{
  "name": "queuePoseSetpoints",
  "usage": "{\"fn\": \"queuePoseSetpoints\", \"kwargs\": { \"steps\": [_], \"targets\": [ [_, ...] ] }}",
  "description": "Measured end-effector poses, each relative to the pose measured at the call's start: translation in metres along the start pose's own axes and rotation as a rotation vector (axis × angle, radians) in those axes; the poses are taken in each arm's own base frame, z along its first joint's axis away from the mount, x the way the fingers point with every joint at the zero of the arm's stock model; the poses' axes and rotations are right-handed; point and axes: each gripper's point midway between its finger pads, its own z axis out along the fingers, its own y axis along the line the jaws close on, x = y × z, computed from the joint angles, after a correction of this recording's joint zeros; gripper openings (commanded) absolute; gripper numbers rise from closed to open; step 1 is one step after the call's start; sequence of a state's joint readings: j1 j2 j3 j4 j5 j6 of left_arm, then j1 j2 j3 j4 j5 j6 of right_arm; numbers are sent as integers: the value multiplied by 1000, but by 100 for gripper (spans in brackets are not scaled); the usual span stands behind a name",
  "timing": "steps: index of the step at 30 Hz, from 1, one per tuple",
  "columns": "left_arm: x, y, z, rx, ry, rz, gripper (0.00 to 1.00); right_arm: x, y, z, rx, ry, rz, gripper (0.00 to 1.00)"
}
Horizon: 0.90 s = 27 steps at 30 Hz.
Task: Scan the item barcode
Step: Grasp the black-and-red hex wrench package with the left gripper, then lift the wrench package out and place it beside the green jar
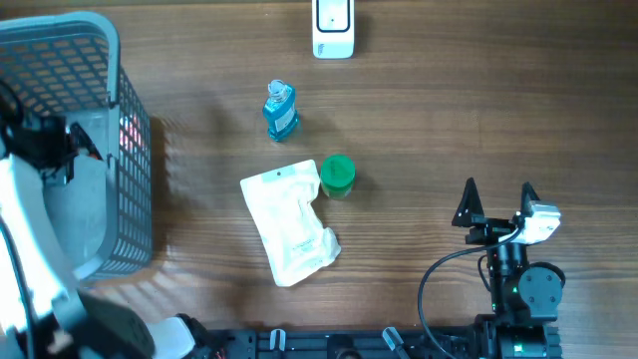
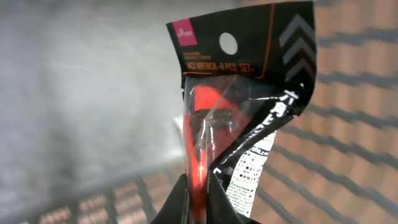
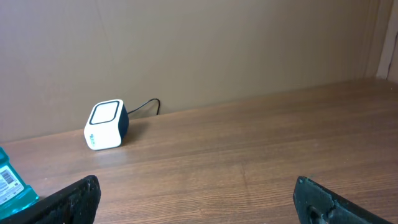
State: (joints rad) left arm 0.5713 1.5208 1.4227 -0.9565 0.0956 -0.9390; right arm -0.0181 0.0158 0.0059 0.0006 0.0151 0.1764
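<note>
Left end effector (image 2: 200,208) pressed together, pinching the bottom edge of a hex wrench pack (image 2: 242,68): black sleeve, orange-red tool showing through the clear front, hang hole at the far end. Grip is at the very edge, probably so the printed faces stay uncovered for a read. A white printed label (image 2: 252,177) curls round the pack's right side; too blurred to tell if that is the barcode. Behind the pack are grey floor and mesh wall, so the item sits inside the grey basket (image 1: 135,199) at the counter's left end, with the left arm reaching in from above; cannot tell if the pack is clear of the basket floor. Right end effector (image 1: 497,199) spread wide, holding nothing, parked well above the right side of the counter (image 1: 478,100), likely just kept out of the way. The scanner (image 1: 333,28), a white box with its cable trailing behind, sits at the far edge, well apart from the basket, window turned toward the arms. Between them lie a blue mouthwash bottle (image 1: 281,110), a white pouch (image 1: 289,224) and a green-capped jar (image 1: 337,176) touching the pouch's corner, all waiting. Judgement: pick stage; the pack must be lifted out and carried over to the scanner.
</note>
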Motion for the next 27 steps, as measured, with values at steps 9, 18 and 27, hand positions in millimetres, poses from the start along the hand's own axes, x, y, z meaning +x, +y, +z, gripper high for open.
{"fn": "queuePoseSetpoints", "kwargs": {
  "steps": [9, 18, 27],
  "targets": [
    [33, -38, -92, 332, 66, 53, 4, 0, 0, 0, 0, 0, 0, 100],
    [72, -56, -195, 672, 87, 172, 4, 0, 0, 0, 0, 0, 0, 100],
    [141, -63, -226, 789, 273, 343, 4, 0, 0, 0, 0, 0, 0, 100]
  ]
}}
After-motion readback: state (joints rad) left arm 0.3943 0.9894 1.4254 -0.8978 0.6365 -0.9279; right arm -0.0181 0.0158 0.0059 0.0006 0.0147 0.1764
